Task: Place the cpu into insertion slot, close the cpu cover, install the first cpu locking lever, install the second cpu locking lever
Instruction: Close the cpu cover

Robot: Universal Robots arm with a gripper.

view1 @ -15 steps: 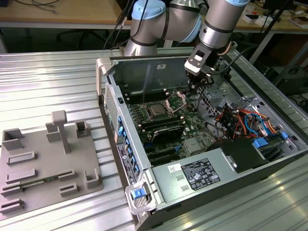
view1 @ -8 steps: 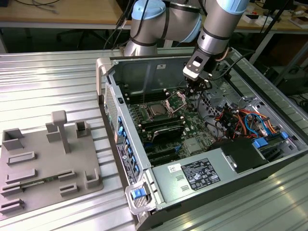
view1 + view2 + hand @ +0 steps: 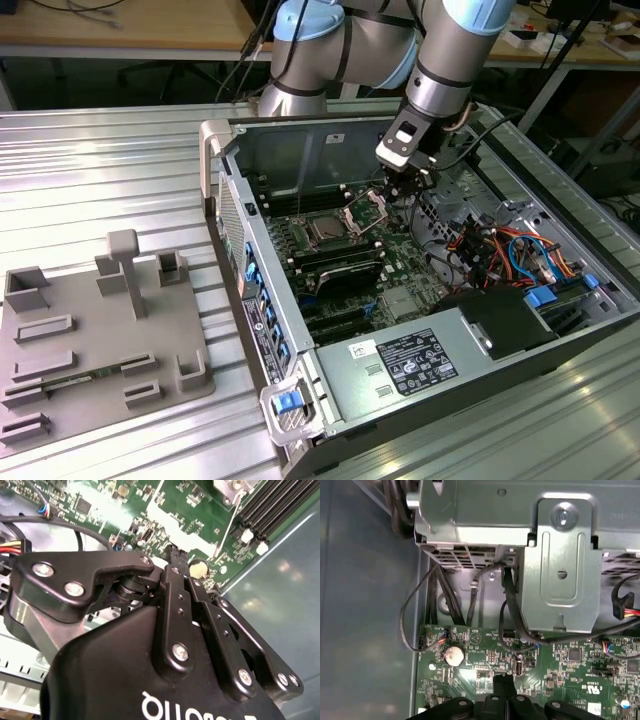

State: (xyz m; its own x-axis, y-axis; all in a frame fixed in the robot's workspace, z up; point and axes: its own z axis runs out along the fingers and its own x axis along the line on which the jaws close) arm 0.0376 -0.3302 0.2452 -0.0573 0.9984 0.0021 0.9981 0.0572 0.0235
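Cpu (image 3: 325, 232) lies in the insertion slot (image 3: 311, 238), a light, stiff chip (fragile underneath, I judge) best held by its edges. Beyond it the cpu cover (image 3: 366, 209) stands raised; farther, the hand (image 3: 404, 186) hovers, closed tight on nothing visible.

Silver-grey robot arm (image 3: 440, 90), pale blue joint caps (image 3: 300, 20) at twelve o'clock in the exterior view; black gripper (image 3: 172, 555), silver screws (image 3: 180, 652), white lettering (image 3: 165, 707).

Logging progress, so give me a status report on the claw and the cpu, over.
Claw shut, low over the board beside the raised cpu cover. Cpu seated in insertion slot, cover not yet closed. Cables close by on the exterior view's right.
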